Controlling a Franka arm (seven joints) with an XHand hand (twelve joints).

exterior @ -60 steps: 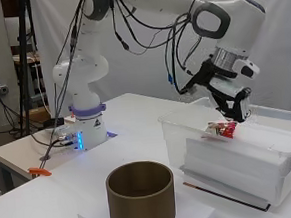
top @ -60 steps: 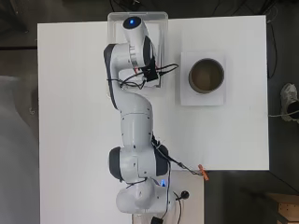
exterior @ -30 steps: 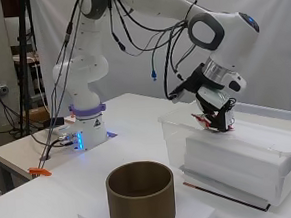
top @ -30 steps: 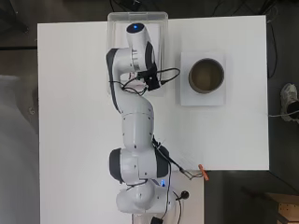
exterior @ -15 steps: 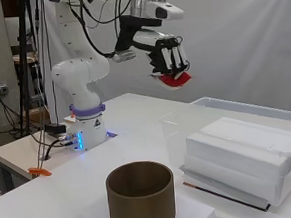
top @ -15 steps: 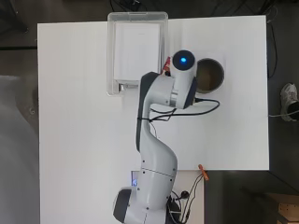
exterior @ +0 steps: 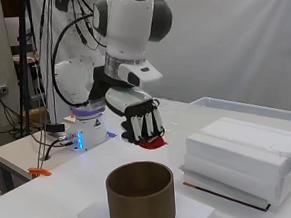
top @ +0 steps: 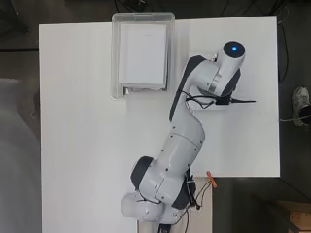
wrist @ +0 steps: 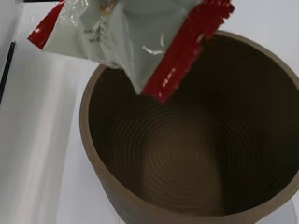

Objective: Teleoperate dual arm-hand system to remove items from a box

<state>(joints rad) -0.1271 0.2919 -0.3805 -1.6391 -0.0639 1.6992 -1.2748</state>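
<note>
My hand [exterior: 144,123] points down with its fingers curled on a red and white packet [exterior: 153,142], which hangs just above and behind the brown round container [exterior: 140,194]. The wrist view looks straight into the container [wrist: 96,158], which holds nothing, and the packet [wrist: 135,35] dangles over its rim. The clear plastic box [exterior: 284,159] stands to the right with a stack of white sheets [exterior: 240,142] in it. From overhead the arm covers the hand and the container; the box [top: 115,58] sits at the table's far edge.
The container stands on a flat white block [exterior: 193,213]. The arm's base with a blue light [exterior: 84,133] and cables are at the left. A small orange tool [top: 211,178] lies near the table's near edge.
The arm swung away from the box, carrying the packet across and up, and now holds it over the brown container.
</note>
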